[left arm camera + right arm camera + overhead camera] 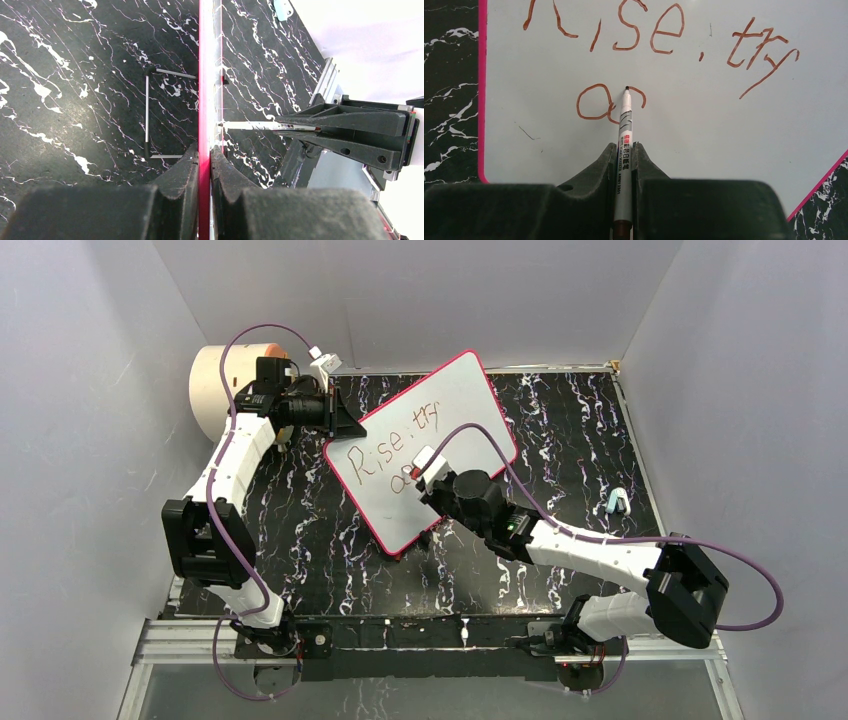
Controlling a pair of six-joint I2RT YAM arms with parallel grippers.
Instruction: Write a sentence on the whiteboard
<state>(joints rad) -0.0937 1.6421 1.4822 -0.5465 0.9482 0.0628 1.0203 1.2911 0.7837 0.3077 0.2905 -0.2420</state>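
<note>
on the whiteboard point(724, 125) the left claw point(204, 150) clamps, right claw point(625, 147) pinches the marker point(625, 115) mid-"again"; next, likely the g's tail.

Upper part of the sentence point(667, 33) beyond the top edge (right wrist view).

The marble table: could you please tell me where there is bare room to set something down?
Free: right side between whiteboard and pale-blue cap; near-left strip beside the left arm. Crowded: around the whiteboard and cream cylinder.
</note>
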